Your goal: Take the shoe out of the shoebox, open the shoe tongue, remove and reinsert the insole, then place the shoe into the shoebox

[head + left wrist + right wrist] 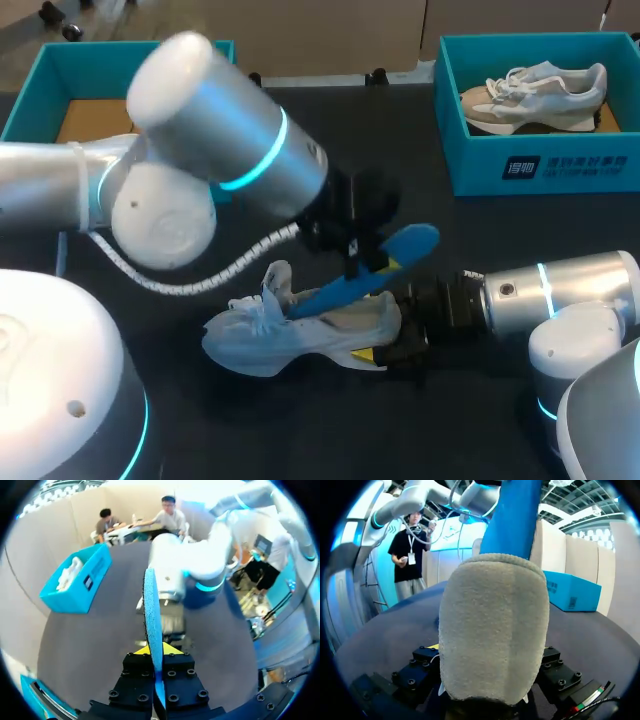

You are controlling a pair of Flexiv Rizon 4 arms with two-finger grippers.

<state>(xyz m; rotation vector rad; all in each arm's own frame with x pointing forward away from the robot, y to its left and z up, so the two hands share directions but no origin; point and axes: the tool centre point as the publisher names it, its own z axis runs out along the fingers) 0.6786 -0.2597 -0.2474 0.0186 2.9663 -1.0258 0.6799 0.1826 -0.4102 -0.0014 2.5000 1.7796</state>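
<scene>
Shoe [300, 338], white, stands on its sole mid-counter [520, 250] toward the front edge, toe to the left, outside both boxes. Right fingers [392, 348] are clamped on its heel from both sides; the heel fills the right wrist view. Left fingers [155, 652] are closed tight on the blue insole [372, 275], held edge-on, its lower end at the shoe opening and its other end angled up over the heel. Shoebox [40, 75] sits at the back-left corner. Other shoebox [545, 165], at the back-right corner, holds a second shoe [535, 95].
</scene>
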